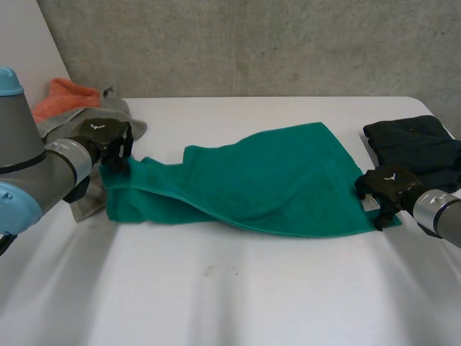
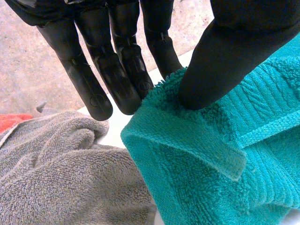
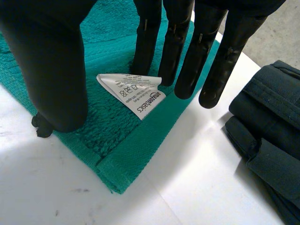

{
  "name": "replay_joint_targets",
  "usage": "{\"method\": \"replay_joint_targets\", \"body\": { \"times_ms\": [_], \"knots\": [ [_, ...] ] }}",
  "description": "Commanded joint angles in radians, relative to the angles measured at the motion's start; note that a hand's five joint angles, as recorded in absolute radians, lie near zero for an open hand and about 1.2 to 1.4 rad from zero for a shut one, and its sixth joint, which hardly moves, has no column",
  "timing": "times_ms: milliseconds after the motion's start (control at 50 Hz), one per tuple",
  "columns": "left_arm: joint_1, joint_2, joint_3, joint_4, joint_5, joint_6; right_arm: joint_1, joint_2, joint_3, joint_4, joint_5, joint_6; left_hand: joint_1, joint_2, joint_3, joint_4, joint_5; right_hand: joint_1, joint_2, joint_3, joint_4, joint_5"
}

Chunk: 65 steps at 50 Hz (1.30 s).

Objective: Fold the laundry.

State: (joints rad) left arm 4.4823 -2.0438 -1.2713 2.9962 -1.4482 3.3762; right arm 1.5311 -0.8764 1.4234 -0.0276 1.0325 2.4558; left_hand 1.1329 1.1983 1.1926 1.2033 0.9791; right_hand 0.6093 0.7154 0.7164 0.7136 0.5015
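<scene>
Left hand (image 2: 225,56) pinching towel (image 1: 274,180) corner between thumb and fingers — right hand (image 3: 47,70) slack (fingers straight) over near right corner, by tag (image 3: 133,93).

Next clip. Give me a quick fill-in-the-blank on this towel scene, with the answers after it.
1. The left hand pinches the green towel between its fingers and its ___.
2. The second towel, lying beside the left hand and next to an orange cloth, is ___ in colour.
3. The right hand is at the green towel's corner, which bears a white ___.

Missing words: thumb; grey; label.
</scene>
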Motion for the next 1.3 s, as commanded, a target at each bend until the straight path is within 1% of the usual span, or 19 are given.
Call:
{"method": "replay_joint_targets", "body": {
  "times_ms": [20, 360, 480, 540, 620, 720, 740, 800, 820, 880, 920, 960, 980, 1000, 1060, 1080, 1140, 1260, 1300],
  "knots": [
    [0.000, 0.002, -0.002, 0.000, 0.000, 0.000, 0.003, 0.022, -0.018, 0.000, 0.003, -0.001, 0.263, 0.198, 0.204, 0.193, 0.243, 0.365, 0.259, 0.258, 0.261, 0.298],
    [0.002, 0.008, -0.005, 0.000, 0.000, 0.000, 0.037, 0.060, -0.109, -0.002, 0.009, 0.045, 0.263, 0.198, 0.204, 0.193, 0.243, 0.386, 0.280, 0.279, 0.281, 0.319],
    [0.002, 0.008, -0.008, -0.002, 0.000, 0.000, 0.041, 0.077, -0.139, -0.003, 0.011, 0.052, 0.263, 0.198, 0.204, 0.193, 0.243, 0.562, 0.455, 0.454, 0.457, 0.495],
    [0.002, 0.008, -0.010, -0.002, 0.000, 0.000, 0.047, 0.088, -0.156, -0.003, 0.014, 0.052, 0.263, 0.198, 0.204, 0.193, 0.243, 0.786, 0.680, 0.679, 0.682, 0.720],
    [0.002, 0.008, -0.013, -0.002, 0.000, 0.000, 0.050, 0.094, -0.167, -0.003, 0.018, 0.051, 0.263, 0.198, 0.204, 0.193, 0.243, 0.787, 0.681, 0.680, 0.683, 0.720],
    [0.005, 0.010, -0.022, -0.008, -0.001, 0.000, 0.050, 0.042, -0.156, 0.012, 0.035, 0.040, 0.263, 0.198, 0.204, 0.193, 0.243, 0.787, 0.681, 0.680, 0.683, 0.720],
    [0.003, 0.010, -0.026, -0.010, -0.001, 0.002, 0.049, 0.021, -0.146, 0.023, 0.038, 0.034, 0.263, 0.198, 0.204, 0.193, 0.243, 0.787, 0.681, 0.680, 0.683, 0.720],
    [0.000, 0.019, -0.071, -0.034, 0.000, 0.005, 0.040, -0.097, -0.112, 0.133, 0.058, 0.006, 0.263, 0.198, 0.204, 0.193, 0.243, 0.787, 0.681, 0.680, 0.683, 0.720],
    [0.000, 0.028, -0.092, -0.048, 0.002, 0.006, 0.038, -0.143, -0.098, 0.222, 0.064, -0.021, 0.263, 0.198, 0.204, 0.193, 0.243, 0.787, 0.681, 0.680, 0.683, 0.720],
    [0.002, 0.085, -0.166, -0.120, 0.002, 0.026, 0.031, -0.190, -0.072, 0.351, 0.073, -0.089, 0.263, 0.198, 0.204, 0.193, 0.243, 0.787, 0.681, 0.680, 0.683, 0.720],
    [0.005, 0.140, -0.235, -0.181, 0.005, 0.064, -0.005, -0.229, -0.037, 0.475, 0.098, -0.184, 0.263, 0.198, 0.204, 0.193, 0.243, 0.787, 0.681, 0.680, 0.683, 0.720],
    [0.009, 0.178, -0.288, -0.210, 0.005, 0.101, -0.041, -0.274, -0.003, 0.563, 0.136, -0.253, 0.263, 0.198, 0.204, 0.193, 0.243, 0.787, 0.681, 0.680, 0.683, 0.720],
    [0.012, 0.200, -0.316, -0.221, 0.006, 0.121, -0.078, -0.318, 0.037, 0.647, 0.191, -0.324, 0.263, 0.198, 0.204, 0.193, 0.243, 0.787, 0.681, 0.680, 0.683, 0.720],
    [0.020, 0.246, -0.374, -0.236, 0.005, 0.168, -0.094, -0.334, 0.058, 0.679, 0.219, -0.360, 0.263, 0.198, 0.204, 0.193, 0.243, 0.787, 0.681, 0.680, 0.683, 0.720],
    [0.040, 0.316, -0.465, -0.246, 0.003, 0.241, -0.138, -0.392, 0.133, 0.764, 0.276, -0.461, 0.263, 0.198, 0.204, 0.193, 0.243, 0.787, 0.681, 0.680, 0.683, 0.720],
    [0.049, 0.356, -0.517, -0.247, 0.003, 0.285, -0.143, -0.401, 0.147, 0.759, 0.274, -0.471, 0.263, 0.198, 0.204, 0.193, 0.243, 0.787, 0.681, 0.680, 0.683, 0.720],
    [0.057, 0.405, -0.594, -0.247, 0.005, 0.348, -0.150, -0.443, 0.192, 0.739, 0.242, -0.472, 0.263, 0.198, 0.204, 0.193, 0.243, 0.787, 0.681, 0.680, 0.683, 0.720],
    [0.061, 0.418, -0.631, -0.237, 0.005, 0.370, -0.144, -0.457, 0.223, 0.720, 0.222, -0.475, 0.263, 0.198, 0.204, 0.193, 0.243, 0.787, 0.681, 0.680, 0.683, 0.720],
    [0.064, 0.401, -0.606, -0.209, 0.008, 0.370, -0.138, -0.451, 0.212, 0.674, 0.221, -0.456, 0.263, 0.198, 0.204, 0.193, 0.243, 0.787, 0.681, 0.680, 0.683, 0.720]
  ]
}}
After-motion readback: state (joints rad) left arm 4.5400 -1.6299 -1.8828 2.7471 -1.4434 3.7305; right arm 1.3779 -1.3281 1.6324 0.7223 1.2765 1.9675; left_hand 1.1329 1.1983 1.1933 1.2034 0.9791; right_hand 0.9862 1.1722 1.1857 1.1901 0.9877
